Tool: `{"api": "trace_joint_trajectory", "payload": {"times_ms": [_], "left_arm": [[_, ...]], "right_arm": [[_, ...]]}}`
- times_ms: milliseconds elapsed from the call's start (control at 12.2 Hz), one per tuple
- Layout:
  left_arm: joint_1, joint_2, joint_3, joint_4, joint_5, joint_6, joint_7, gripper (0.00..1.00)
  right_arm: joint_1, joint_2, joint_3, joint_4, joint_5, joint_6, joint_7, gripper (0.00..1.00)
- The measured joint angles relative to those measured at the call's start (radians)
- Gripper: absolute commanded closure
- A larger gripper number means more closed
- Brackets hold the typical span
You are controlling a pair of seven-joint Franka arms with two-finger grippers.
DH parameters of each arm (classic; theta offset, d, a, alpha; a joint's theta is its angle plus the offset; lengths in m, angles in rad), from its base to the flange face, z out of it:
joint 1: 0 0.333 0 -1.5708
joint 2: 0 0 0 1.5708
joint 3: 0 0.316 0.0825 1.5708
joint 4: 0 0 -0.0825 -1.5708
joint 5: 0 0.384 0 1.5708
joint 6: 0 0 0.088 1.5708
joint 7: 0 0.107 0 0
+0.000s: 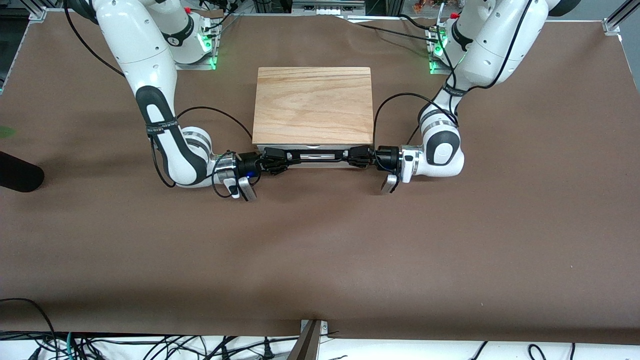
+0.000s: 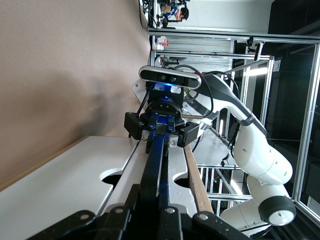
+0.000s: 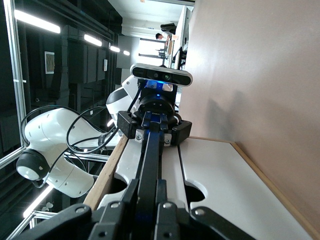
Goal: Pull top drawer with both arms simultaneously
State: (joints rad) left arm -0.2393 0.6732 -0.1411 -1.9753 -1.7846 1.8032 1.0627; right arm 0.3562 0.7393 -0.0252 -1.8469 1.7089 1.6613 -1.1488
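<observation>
Both pincers are clenched on the black bar handle (image 1: 320,153) of the top drawer (image 1: 314,161), the left pincer (image 1: 361,156) and right pincer (image 1: 276,161) at its two ends.

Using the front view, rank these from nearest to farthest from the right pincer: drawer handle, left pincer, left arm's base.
1. Drawer handle: gripped by the right pincer at its end.
2. Left pincer: at the handle's opposite end.
3. Left arm's base: at the table's robot edge.

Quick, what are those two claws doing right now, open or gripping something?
Left gripper: shut on the drawer handle, at the left arm's end of it.
Right gripper: shut on the drawer handle, at the right arm's end.
</observation>
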Motion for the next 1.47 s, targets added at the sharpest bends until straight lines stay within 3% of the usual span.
{"api": "trace_joint_trajectory", "payload": {"times_ms": [817,1471], "left_arm": [[0.007,0.007,0.002,0.034,0.000,0.029,-0.015,1.00],[0.006,0.059,0.019,0.130,0.000,0.038,-0.077,1.00]], "right_arm": [[-0.002,0.041,-0.004,0.085,-0.008,0.003,0.062,0.88],[-0.011,0.101,-0.010,0.212,-0.023,0.026,0.153,0.88]]}}
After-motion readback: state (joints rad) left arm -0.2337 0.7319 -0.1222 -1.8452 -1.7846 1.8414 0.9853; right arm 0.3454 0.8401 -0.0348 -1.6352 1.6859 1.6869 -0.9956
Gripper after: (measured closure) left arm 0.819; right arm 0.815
